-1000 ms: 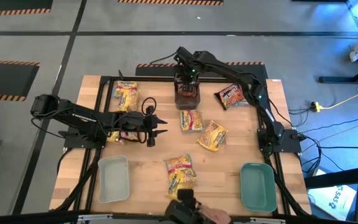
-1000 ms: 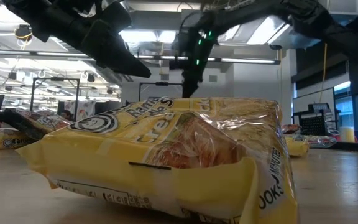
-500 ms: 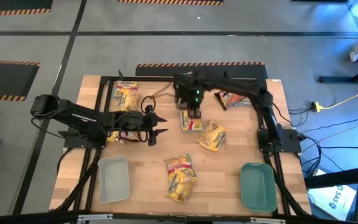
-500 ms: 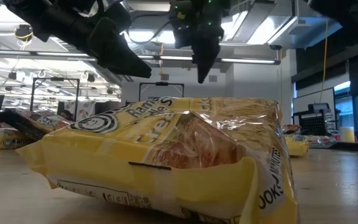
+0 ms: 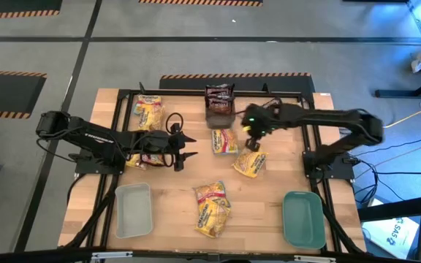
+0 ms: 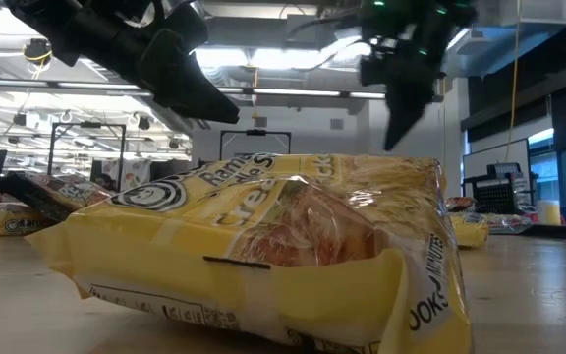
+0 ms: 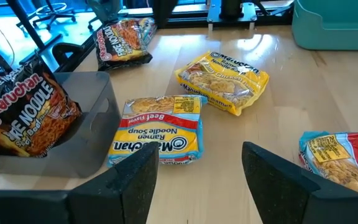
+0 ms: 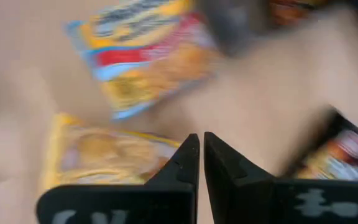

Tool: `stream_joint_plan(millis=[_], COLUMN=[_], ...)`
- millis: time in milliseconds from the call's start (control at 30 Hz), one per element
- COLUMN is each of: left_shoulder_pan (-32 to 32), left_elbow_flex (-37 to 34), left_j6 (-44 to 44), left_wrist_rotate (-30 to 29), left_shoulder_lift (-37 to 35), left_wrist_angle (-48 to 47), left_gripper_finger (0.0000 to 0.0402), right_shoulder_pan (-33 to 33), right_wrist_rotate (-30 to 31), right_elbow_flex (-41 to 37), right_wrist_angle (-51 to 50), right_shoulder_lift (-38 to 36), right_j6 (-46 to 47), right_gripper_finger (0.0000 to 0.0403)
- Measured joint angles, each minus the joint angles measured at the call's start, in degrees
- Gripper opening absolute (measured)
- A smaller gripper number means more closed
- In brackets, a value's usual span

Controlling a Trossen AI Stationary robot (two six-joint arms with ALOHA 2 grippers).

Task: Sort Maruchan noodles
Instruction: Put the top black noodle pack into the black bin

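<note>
Several Maruchan noodle packets lie flat on the wooden table: a beef packet (image 5: 225, 141) (image 7: 157, 129), yellow ones (image 5: 251, 162) (image 5: 212, 208) (image 5: 148, 113), and a dark one (image 7: 123, 40). Dark packets (image 5: 219, 98) (image 7: 23, 112) stand in a grey box (image 5: 219, 117) at the far edge. My right gripper (image 5: 253, 143) (image 8: 201, 155) hangs shut and empty above the table, between the beef packet and the yellow packet (image 8: 110, 155). My left gripper (image 5: 183, 148) (image 7: 194, 180) hovers open at the left, pointing toward the beef packet, holding nothing.
A pale grey tray (image 5: 132, 210) sits near the front left and a teal tray (image 5: 303, 218) near the front right. Another packet (image 5: 148, 158) lies partly under my left arm. In the low view the front yellow packet (image 6: 263, 246) fills the foreground.
My right gripper has swung away from the grey box at the far edge, toward the table's right and near side, staying shut. The dark packets, covered by it before, now show standing in the box.
</note>
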Motion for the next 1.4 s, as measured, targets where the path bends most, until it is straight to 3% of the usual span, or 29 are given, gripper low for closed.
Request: stream_joint_plan(millis=[200,300,400,500,733,933,1133,1400], left_shoulder_pan=[0.02,0.02,0.02,0.02,0.02,0.02,0.02,0.02], left_elbow_flex=[0.00,0.00,0.00,0.00,0.00,0.00,0.00,0.00], left_j6=[-0.59,-1.07,-1.23,-1.55,-2.57,-2.48,-2.70,-2.91], left_wrist_rotate=[0.02,0.02,0.11,0.11,0.37,0.35,0.35,-0.03], left_shoulder_lift=[0.00,0.00,0.00,0.00,0.00,0.00,0.00,0.00], left_wrist_angle=[0.22,0.42,0.58,0.74,0.72,0.70,0.68,0.66], left_gripper_finger=[0.0225,0.0225,0.0225,0.0225,0.0225,0.0225,0.0225,0.0224], right_shoulder_pan=[-6.56,-10.72,-15.33,-20.00,-30.66,-36.88,-38.73,-38.67], right_wrist_rotate=[12.13,13.13,10.75,9.91,9.58,2.95,-0.48,-3.85], right_elbow_flex=[-11.00,-12.01,-11.99,-12.00,-11.99,-11.99,-11.38,-11.03], right_wrist_angle=[5.09,4.60,4.83,5.19,8.29,12.73,13.85,13.85], right_shoulder_lift=[-8.86,-9.34,-8.91,-7.75,-3.57,1.25,5.34,7.86], right_j6=[6.21,7.48,6.53,4.43,4.06,2.07,0.97,1.27], right_gripper_finger=[0.0007,0.0010,0.0037,0.0097,0.0286,0.0380,0.0396,0.0330])
